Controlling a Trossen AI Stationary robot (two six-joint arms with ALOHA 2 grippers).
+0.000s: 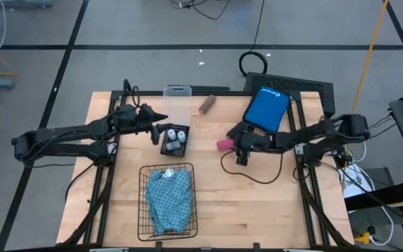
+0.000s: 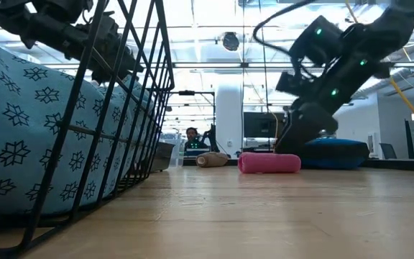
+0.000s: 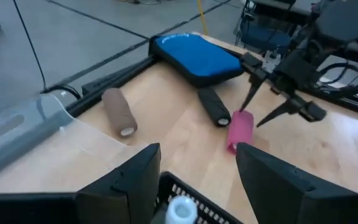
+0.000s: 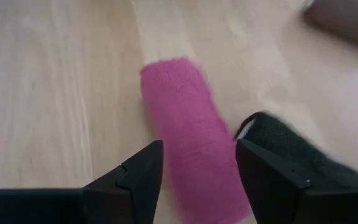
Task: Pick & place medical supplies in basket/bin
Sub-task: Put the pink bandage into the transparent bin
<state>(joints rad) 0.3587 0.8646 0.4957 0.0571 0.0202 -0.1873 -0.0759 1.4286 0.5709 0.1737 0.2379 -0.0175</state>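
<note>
The pink roll (image 1: 223,144) lies on its side on the wood, right of the small black tray (image 1: 174,141) that holds white-capped vials (image 1: 181,135). My right gripper (image 4: 197,168) is open and low over the roll (image 4: 185,124), one finger on each side, with a gap to both. My left gripper (image 3: 197,168) hovers open over the tray's far end, a vial cap (image 3: 180,210) just below it. The brown roll (image 1: 207,104) lies near the far edge. The teal patterned cloth (image 1: 170,199) lies folded in the black wire basket (image 1: 145,210). A dark oblong thing (image 3: 213,107) lies beside the pink roll.
A clear plastic lid lies at the far edge, behind the tray. A blue pouch (image 1: 266,108) lies at the far right, close behind my right gripper. A thin cable (image 1: 254,175) loops over the wood near the right arm. Bare wood (image 1: 257,210) lies right of the basket.
</note>
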